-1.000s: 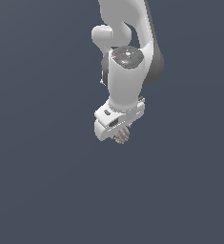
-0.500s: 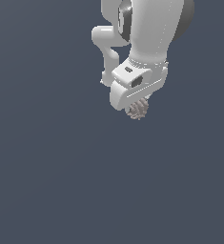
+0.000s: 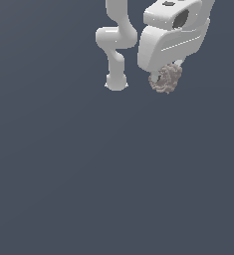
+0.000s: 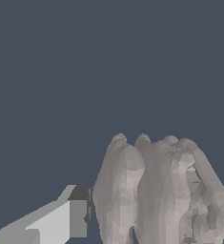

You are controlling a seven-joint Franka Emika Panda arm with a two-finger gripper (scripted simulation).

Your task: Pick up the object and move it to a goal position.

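Gripping the unlabelled knobbly object (image 3: 166,79), white gripper (image 3: 164,74) aloft.

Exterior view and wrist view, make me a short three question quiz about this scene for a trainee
1. True or false: the grey-beige lumpy object rests on the ground.
2. Multiple choice: in the exterior view, where does the gripper sit? A) upper part, toward that view's right B) lower part, toward that view's left C) dead centre
3. Fill in: in the wrist view, the surface of the lumpy object next to the finger looks ____.

Key
1. False: it hangs under the white gripper, with only plain dark background below.
2. A
3. Ridged and knobbly.
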